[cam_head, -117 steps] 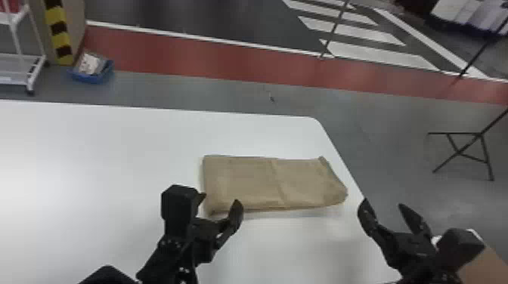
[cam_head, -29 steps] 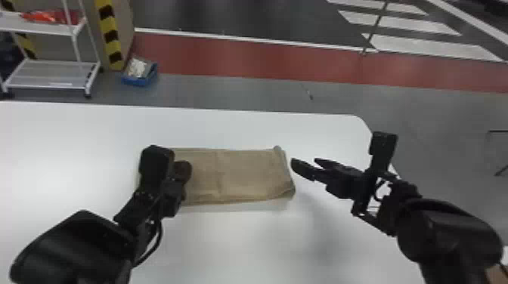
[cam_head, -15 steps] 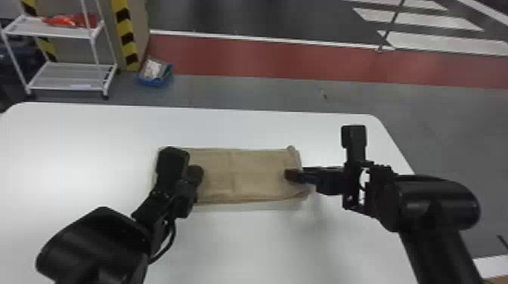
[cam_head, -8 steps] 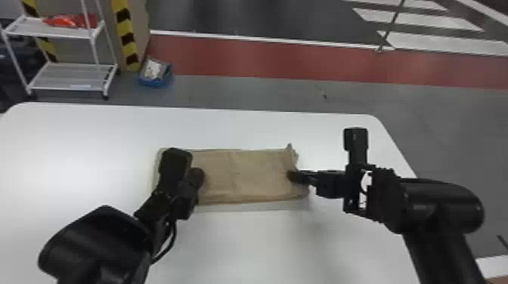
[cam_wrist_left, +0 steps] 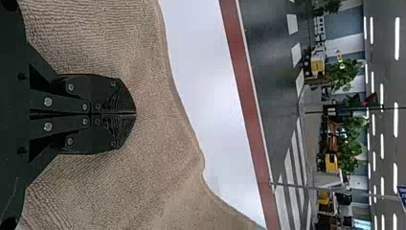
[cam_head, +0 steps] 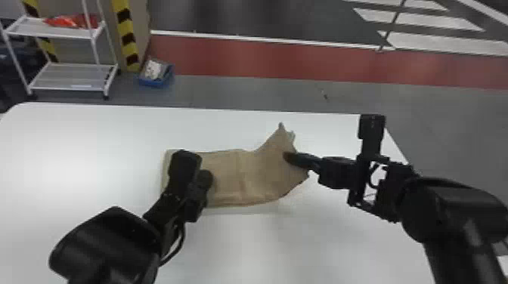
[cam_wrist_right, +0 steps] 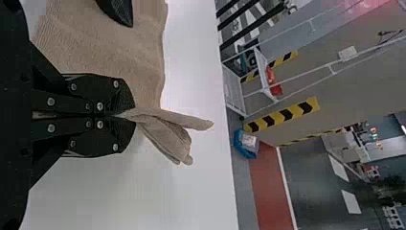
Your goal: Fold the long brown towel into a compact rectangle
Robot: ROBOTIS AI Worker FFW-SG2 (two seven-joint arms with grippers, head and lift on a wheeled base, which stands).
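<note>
Table [cam_head: 94,151]: white top, rounded far-left corner. Rack [cam_head: 66,77]: white frame, located on the floor beyond the table's far-left side; two shelves visible. Upper shelf supports a red-orange item [cam_head: 70,20]. Panel adjacent to rack: marked with yellow-and-black striped tape [cam_head: 127,37]. Blue bin [cam_head: 154,83]: positioned on the floor near the panel; contains a white item [cam_head: 153,69]. Floor, beyond the table: grey area [cam_head: 446,113], then red strip [cam_head: 264,60], white line [cam_head: 264,38], dark surface [cam_head: 264,15]. White crossing stripes [cam_head: 446,43] lie toward the right. Left wrist view, background: green plants [cam_wrist_left: 353,129], yellow box [cam_wrist_left: 331,163], lit ceiling lamps [cam_wrist_left: 396,120].
</note>
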